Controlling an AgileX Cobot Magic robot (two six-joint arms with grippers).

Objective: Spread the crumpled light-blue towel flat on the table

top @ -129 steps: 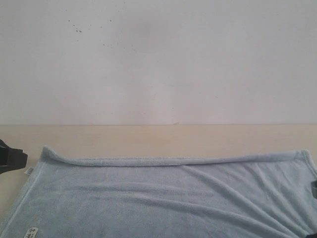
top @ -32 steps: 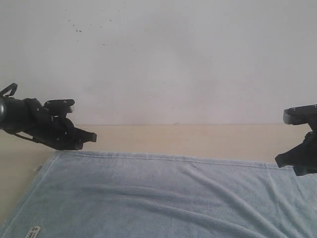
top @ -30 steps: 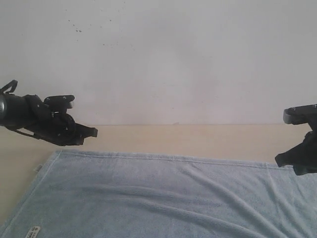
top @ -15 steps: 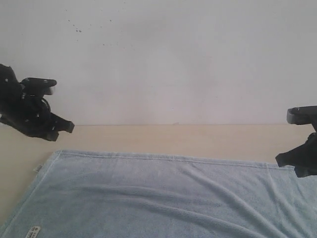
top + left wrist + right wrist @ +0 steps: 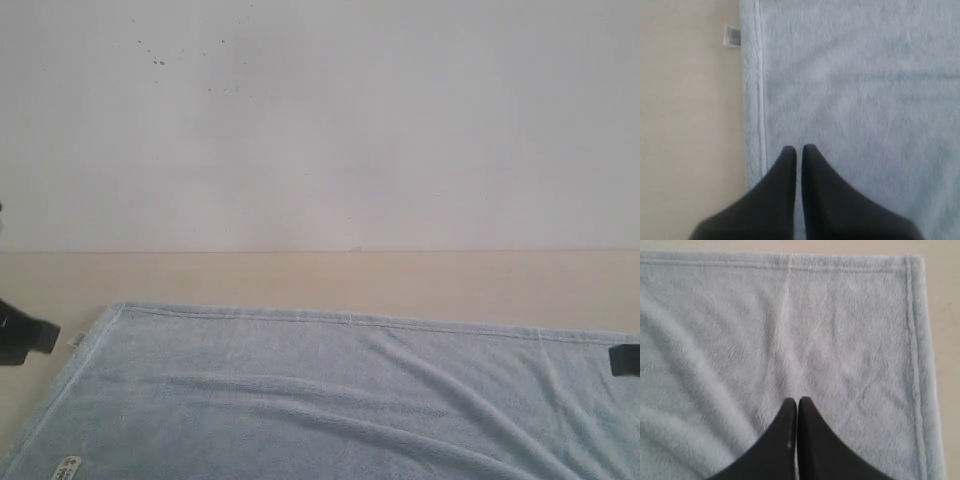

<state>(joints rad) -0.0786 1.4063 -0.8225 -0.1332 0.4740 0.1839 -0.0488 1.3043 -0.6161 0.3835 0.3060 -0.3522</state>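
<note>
Left tool (image 5: 40, 337) lowered, cropped; towel (image 5: 330, 400) overruns frame

Light-blue towel (image 5: 330, 390) spread open, faintly wrinkled, on beige table (image 5: 330, 278)

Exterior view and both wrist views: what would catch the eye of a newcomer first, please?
The light-blue towel dominates: it lies spread over the near part of the beige table, with soft wrinkles toward its right side. In the wrist views the left hand and the right hand each hang over the towel, black fingers closed together. A small white label sticks out from the hem at the towel's left edge.
</note>
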